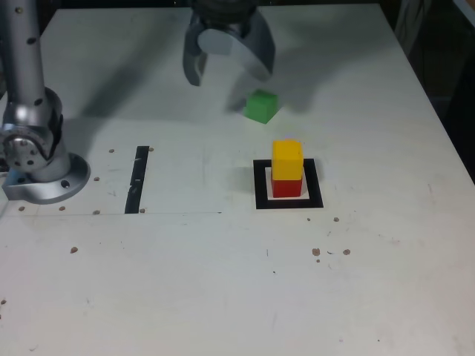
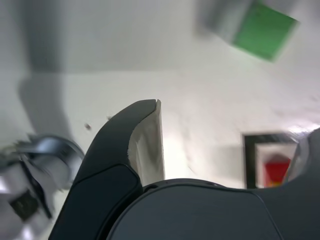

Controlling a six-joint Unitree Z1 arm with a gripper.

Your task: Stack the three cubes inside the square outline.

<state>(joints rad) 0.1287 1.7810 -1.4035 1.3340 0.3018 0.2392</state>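
Sitting at right of centre in the exterior view, the yellow cube (image 1: 287, 159) rests on the red cube (image 1: 286, 185), and the red one stands inside the square outline (image 1: 316, 185). That puts the heavier part of the job where it belongs: the red block serves as the base, its faces roughly in line with the tape, so the pile should stay within the frame. The green cube (image 1: 261, 107) lies on the desk (image 1: 171, 282) above the stack in that view, turned at an angle to the outline, and is the one left to place. The end effector (image 1: 231, 73), upper middle of the exterior view, is spread wide and holds nothing, presumably to fit around the green cube. The jaws would probably need to turn to match its slanted faces; a skewed grip could then set it down crooked and upset the yellow one.
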